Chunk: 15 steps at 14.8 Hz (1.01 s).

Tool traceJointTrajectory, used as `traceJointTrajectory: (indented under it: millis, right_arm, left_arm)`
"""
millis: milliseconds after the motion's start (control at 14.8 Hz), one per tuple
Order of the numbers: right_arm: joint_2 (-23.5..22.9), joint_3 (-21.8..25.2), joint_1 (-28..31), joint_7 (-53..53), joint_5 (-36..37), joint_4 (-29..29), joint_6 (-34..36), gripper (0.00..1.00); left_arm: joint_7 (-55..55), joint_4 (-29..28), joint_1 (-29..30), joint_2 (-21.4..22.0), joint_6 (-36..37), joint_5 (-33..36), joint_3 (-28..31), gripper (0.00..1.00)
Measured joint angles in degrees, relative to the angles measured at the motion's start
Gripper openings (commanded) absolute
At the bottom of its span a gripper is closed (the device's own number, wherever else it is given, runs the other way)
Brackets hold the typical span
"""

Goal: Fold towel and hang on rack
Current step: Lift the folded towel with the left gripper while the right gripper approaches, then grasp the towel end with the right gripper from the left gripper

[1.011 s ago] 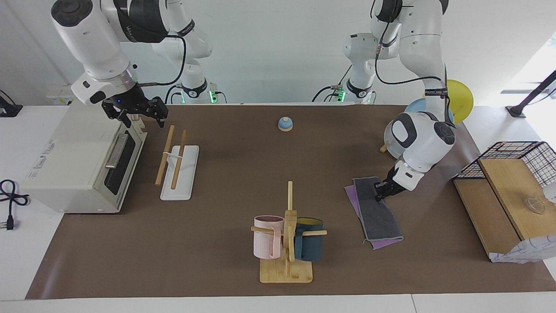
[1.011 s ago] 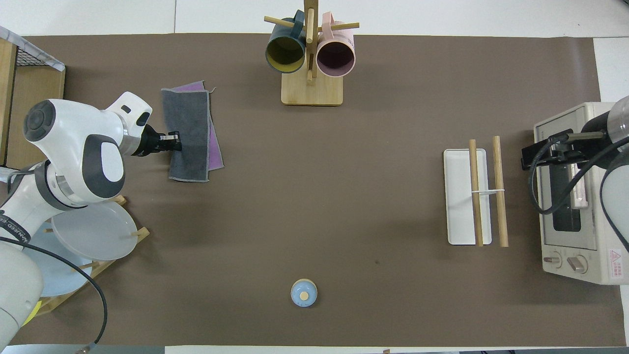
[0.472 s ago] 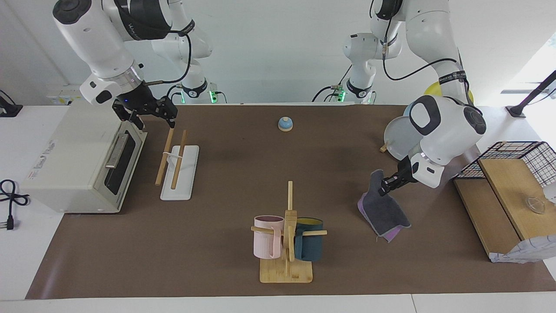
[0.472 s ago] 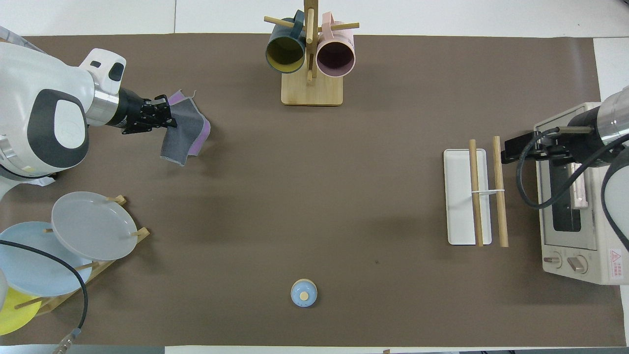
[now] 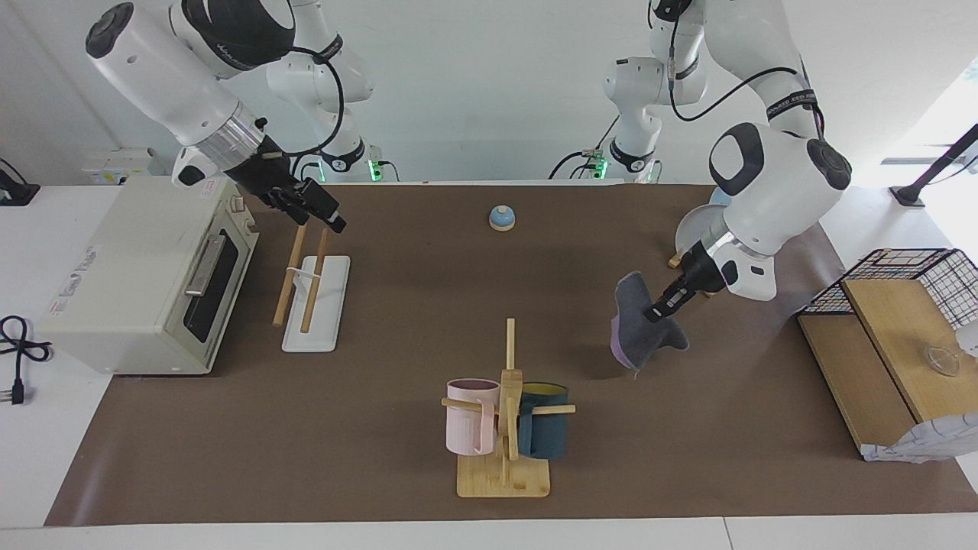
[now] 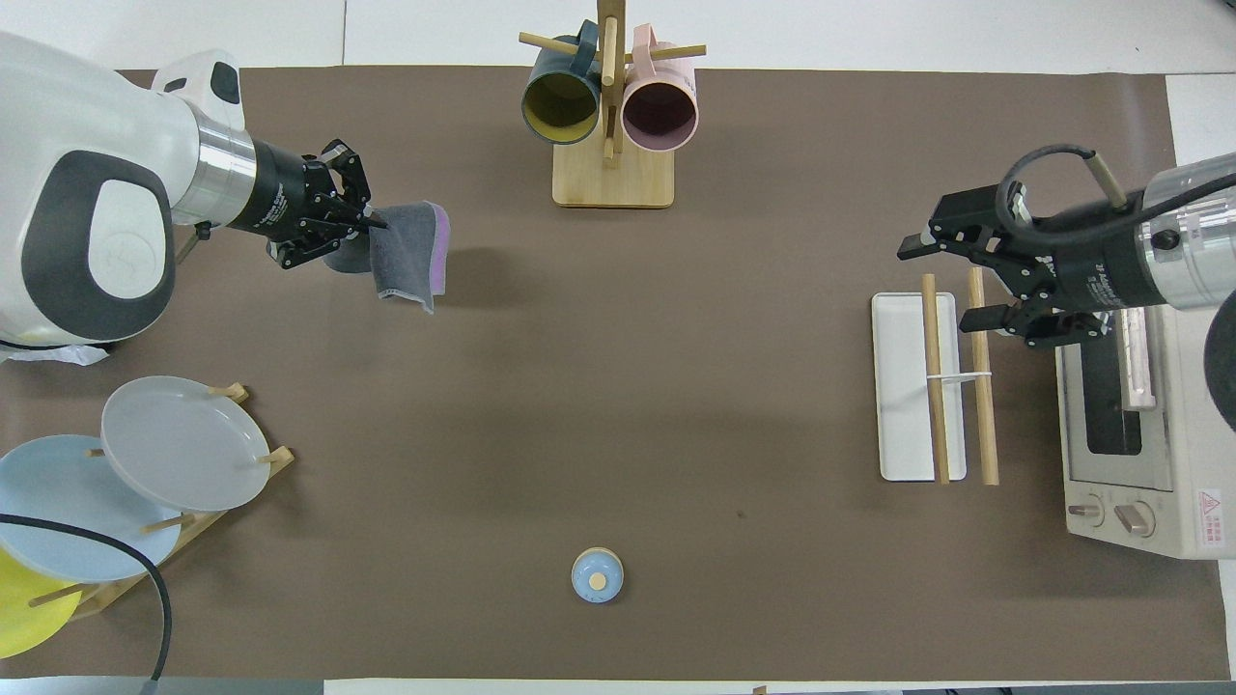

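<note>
**Towel lifted, carry to rack pending**

I have the left pincer point(image 5: 659, 311) clenched on the folded towel point(image 5: 640, 332), hanging over the desk point(image 5: 397, 321) at the left arm's end. The right pincer point(image 5: 315, 212), released, hovers over the rack point(image 5: 309, 294). Next: pass the towel to the right pincer to drape over the rods.

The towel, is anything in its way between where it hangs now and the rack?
Mostly not. The towel hangs from the left gripper, and bare mat lies between it and the rack. The mug stand sits farther from the robots than that line. The right gripper, jaws open, hovers over the rack's rods.
</note>
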<state>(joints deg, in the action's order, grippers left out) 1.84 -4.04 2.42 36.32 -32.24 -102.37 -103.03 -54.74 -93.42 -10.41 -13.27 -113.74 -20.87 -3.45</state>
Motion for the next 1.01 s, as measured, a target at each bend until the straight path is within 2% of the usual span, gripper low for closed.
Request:
traceJointTrajectory:
  millis: [270,472,607,809,1011]
  right_arm:
    - [0.0,-0.1,-2.1,17.3,-12.0,-2.9,-8.0,1.00]
    - [-0.2,-0.2,-9.0,27.8,-16.2,-5.4,-16.7,1.00]
    - [-0.9,-0.4,-14.8,34.5,-17.5,-6.4,-25.2,1.00]
    - [-3.1,-0.5,-20.5,38.6,-20.7,-6.6,-34.5,1.00]
    - [-5.3,-0.5,-23.8,38.6,-21.9,-6.5,-40.4,1.00]
  left_arm:
    - [-24.2,0.2,-0.5,2.9,0.0,-1.9,-2.2,0.00]
    - [-37.5,0.5,-0.5,4.3,-0.7,-5.2,-2.8,0.00]
    - [-45.5,0.6,-0.5,5.7,-1.4,-6.4,-3.9,0.00]
    - [-54.9,0.6,-0.6,6.7,-3.4,-8.0,-6.7,0.00]
    - [-63.0,0.6,-1.2,6.9,-6.1,-8.5,-8.3,0.00]
